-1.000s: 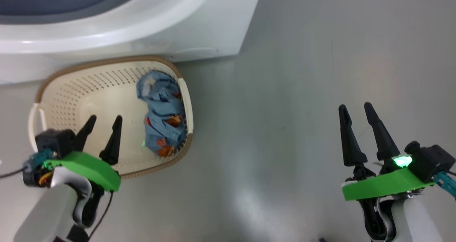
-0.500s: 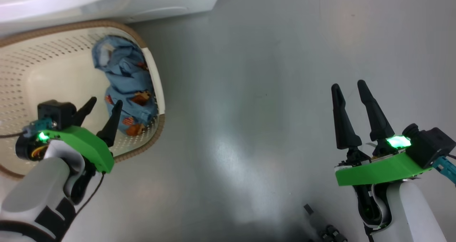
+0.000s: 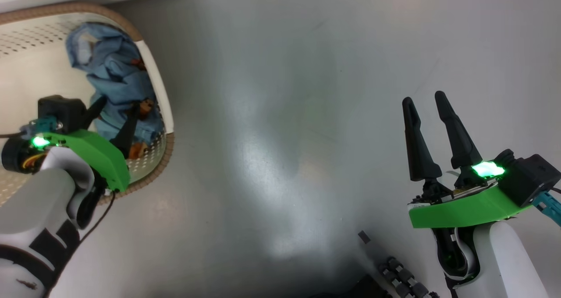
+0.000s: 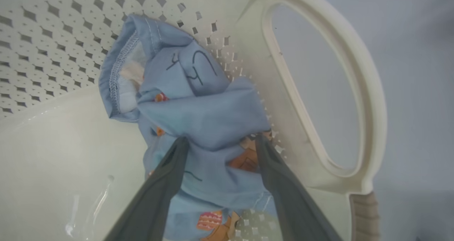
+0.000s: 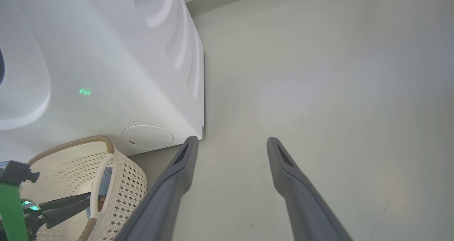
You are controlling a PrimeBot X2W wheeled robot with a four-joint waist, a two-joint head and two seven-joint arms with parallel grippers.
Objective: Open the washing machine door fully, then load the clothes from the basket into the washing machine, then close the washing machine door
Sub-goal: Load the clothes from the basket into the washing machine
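The cream basket [image 3: 162, 101] with its brown rim sits on the floor at the upper left of the head view. A bundle of light blue clothes [image 3: 109, 70] with orange figures lies against its right wall. My left gripper [image 3: 117, 106] is down inside the basket, open. In the left wrist view its fingers [image 4: 170, 170] straddle a fold of the clothes [image 4: 198, 92] beside the basket's handle [image 4: 354, 92]. My right gripper [image 3: 424, 97] hangs open and empty over bare floor. The white washing machine [image 5: 106, 56] stands behind the basket [image 5: 127, 184]. The washing machine door is mostly out of view.
Grey glossy floor [image 3: 280, 114] stretches between the two arms. A dark ribbed part of the robot [image 3: 396, 274] shows at the bottom edge. A round white cover [image 5: 148, 137] sits low on the machine's front, just above the basket.
The camera has swung, sliding basket and machine up and left in the picture. My left gripper has moved from the basket's bare middle onto the blue clothes. The right gripper has moved down a little.
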